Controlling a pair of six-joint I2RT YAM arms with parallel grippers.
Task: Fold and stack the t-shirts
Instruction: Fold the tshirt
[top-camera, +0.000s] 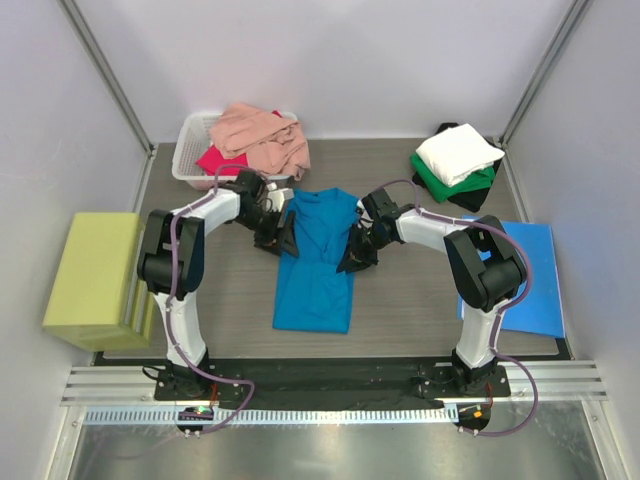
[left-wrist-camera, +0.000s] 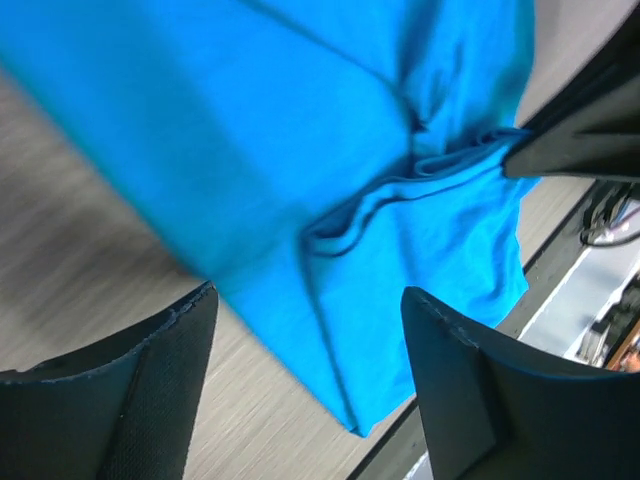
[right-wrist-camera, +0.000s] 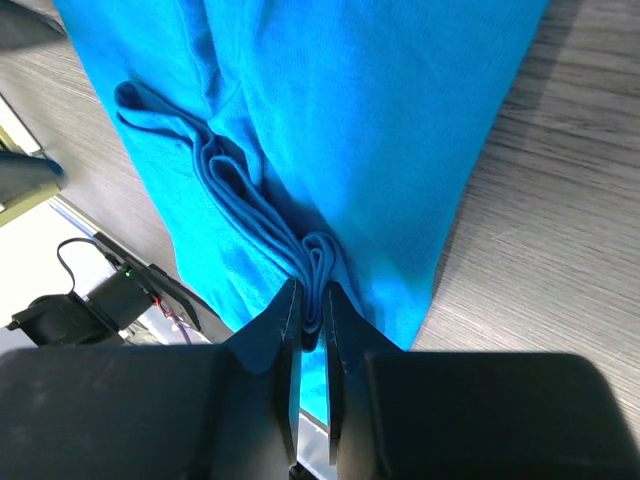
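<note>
Right gripper (right-wrist-camera: 310, 300) is clamped on a bunched fold of the teal-blue t-shirt (right-wrist-camera: 350, 120). Its two dark fingers are pressed close together, with several layers of cloth squeezed between them. Left gripper (left-wrist-camera: 308, 300) is released. Its jaws stand wide apart above the shirt's edge with nothing between them, and the cloth (left-wrist-camera: 300, 130) lies below them, creased into soft ridges.

From above, the teal-blue t-shirt (top-camera: 315, 270) lies flat in the middle of the grey wood-grain table (top-camera: 230, 300). It forms a long narrow shape running away from the arm bases. The left gripper (top-camera: 275, 238) sits at the shirt's left edge and the right gripper (top-camera: 355, 258) at its right edge, both toward the far half of the garment.

A yellow-green block (top-camera: 95, 275) stands off the table's left side. A flat blue sheet (top-camera: 530, 290) lies at its right side.

Further back on the left, a white basket (top-camera: 190, 140) holds a crumpled pink t-shirt (top-camera: 262, 135), which spills over the rim. A magenta-red t-shirt (top-camera: 220, 160) lies beneath it. At the far right corner is a pile with a folded white t-shirt (top-camera: 458, 152) on top, a green t-shirt (top-camera: 450, 182) under that, and a black t-shirt (top-camera: 470, 197) at the bottom.
</note>
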